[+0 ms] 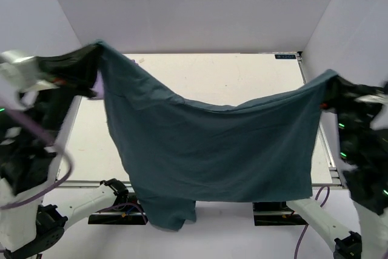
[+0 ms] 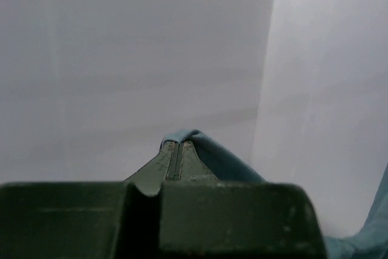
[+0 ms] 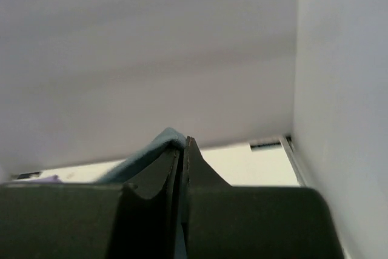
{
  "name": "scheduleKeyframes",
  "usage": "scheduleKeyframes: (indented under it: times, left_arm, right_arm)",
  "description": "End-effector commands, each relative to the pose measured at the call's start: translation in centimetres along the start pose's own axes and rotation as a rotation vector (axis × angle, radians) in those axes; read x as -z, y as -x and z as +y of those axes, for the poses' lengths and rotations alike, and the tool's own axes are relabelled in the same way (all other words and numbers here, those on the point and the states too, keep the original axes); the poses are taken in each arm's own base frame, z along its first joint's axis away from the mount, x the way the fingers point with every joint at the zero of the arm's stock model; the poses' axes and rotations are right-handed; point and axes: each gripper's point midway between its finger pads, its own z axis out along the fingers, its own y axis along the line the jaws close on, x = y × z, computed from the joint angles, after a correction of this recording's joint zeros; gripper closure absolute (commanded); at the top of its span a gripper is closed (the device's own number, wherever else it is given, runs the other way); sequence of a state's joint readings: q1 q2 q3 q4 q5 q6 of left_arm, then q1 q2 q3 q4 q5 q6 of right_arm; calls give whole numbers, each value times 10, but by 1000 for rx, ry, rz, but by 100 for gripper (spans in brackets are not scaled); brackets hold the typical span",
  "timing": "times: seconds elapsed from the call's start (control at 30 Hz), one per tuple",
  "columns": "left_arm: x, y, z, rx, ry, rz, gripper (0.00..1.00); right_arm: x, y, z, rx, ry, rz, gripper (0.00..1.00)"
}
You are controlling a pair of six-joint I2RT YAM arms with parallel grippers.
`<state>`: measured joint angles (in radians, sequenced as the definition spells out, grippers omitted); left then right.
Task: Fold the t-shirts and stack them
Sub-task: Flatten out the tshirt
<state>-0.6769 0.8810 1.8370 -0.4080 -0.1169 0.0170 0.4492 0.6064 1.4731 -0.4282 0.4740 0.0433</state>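
Nearest to me, one corner of the soft dark slate-blue cotton t-shirt [image 1: 212, 150] drooped lowest, down past the near edge of the pale table [image 1: 242, 74] toward my arm bases. I judged it a sleeve or loose corner, hanging free because neither gripper had hold of it. Above that, the cloth hung as a broad curtain in the air over the table, spread between my two arms, I think so that it would open out and show its shape before any fold. My left gripper [image 2: 176, 145] was pinched tight on the shirt's upper edge above the table's left edge, a fold of cloth poking out past the tips. My right gripper [image 3: 183, 142] was clamped the same way on the opposite upper corner, above the right edge. The edge between them sagged in the middle, so I judged the shirt was not pulled taut. Beyond, near the table's far left corner, a scrap of light lavender cloth [image 3: 45, 179] showed, probably the second t-shirt; most of it was hidden. Behind everything stood the plain white wall [image 1: 200, 4].
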Motion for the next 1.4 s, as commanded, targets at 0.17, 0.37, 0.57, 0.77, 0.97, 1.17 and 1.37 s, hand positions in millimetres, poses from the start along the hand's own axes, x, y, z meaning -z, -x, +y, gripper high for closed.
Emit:
scheduleKeyframes:
  times: [0.17, 0.37, 0.57, 0.77, 0.97, 1.17, 1.37]
  left_arm:
    - [-25, -125, 50, -80, 316, 161, 100]
    - [-19, -222, 84, -177, 518, 265, 100]
    - [-25, -269, 109, -295, 691, 312, 100]
    - [-37, -306, 128, -355, 751, 354, 100]
    - [-53, -350, 154, -404, 805, 416, 100]
    - [-81, -388, 177, -397, 759, 434, 100]
    - [-107, -453, 207, -356, 711, 484, 100]
  right_arm:
    - [-54, -141, -24, 16, -300, 201, 100]
    - [-70, -225, -35, 105, -420, 354, 100]
    - [-94, -269, -40, 189, -497, 439, 100]
    - [-120, -295, -47, 220, -533, 490, 100]
    - [-142, -321, -56, 244, -552, 548, 100]
    - [-171, -348, -65, 248, -540, 601, 100]
    - [-211, -373, -80, 280, -507, 636, 100]
